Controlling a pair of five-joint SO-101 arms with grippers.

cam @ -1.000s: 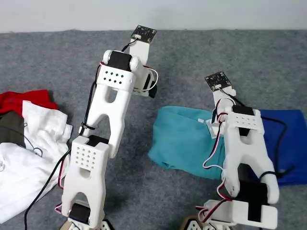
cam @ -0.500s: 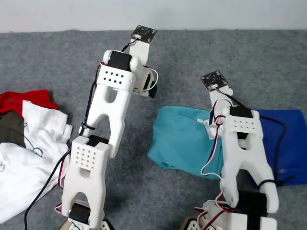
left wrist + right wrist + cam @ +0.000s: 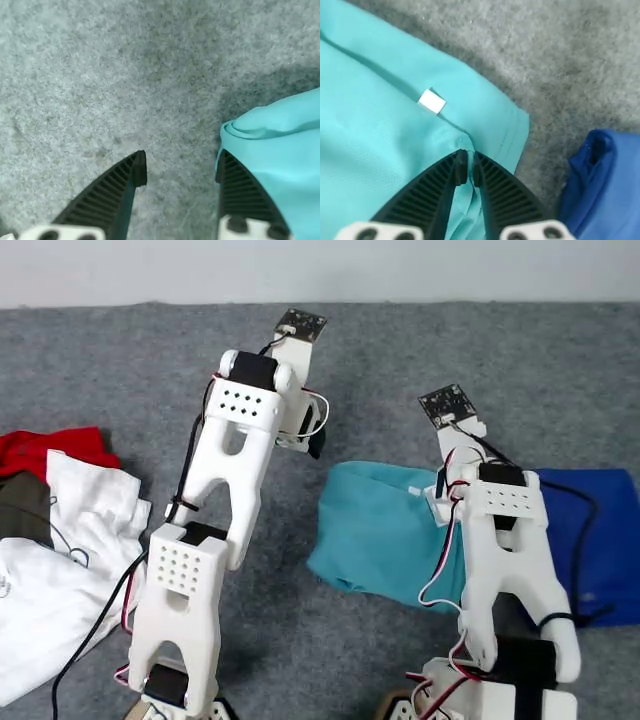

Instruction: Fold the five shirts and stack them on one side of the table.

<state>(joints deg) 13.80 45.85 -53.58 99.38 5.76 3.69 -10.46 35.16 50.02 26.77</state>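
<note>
Right gripper (image 3: 468,165) pinching crumpled teal fabric shirt (image 3: 380,130) near collar; left gripper (image 3: 181,165) spread just beside its corner. Flat blue cloth shirt (image 3: 590,540) just beside it, probably done; white-red-dark shirt heap (image 3: 60,540) well apart, unfolded. Early.

Left white plastic arm (image 3: 215,498) and right white plastic arm (image 3: 515,560): perforated panels (image 3: 240,400), black servo blocks (image 3: 250,368), red, white and black cables (image 3: 447,540), dark square camera boards (image 3: 301,323); black ribbed fingers (image 3: 110,192).

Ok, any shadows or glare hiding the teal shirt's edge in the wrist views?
Left wrist view: no glare; a soft shadow darkens the grey mat beside the teal shirt, whose folded corner stands out. Right wrist view: shadow lies along the hem, toward the blue shirt; the white tag shows plainly. High view: even light.
</note>
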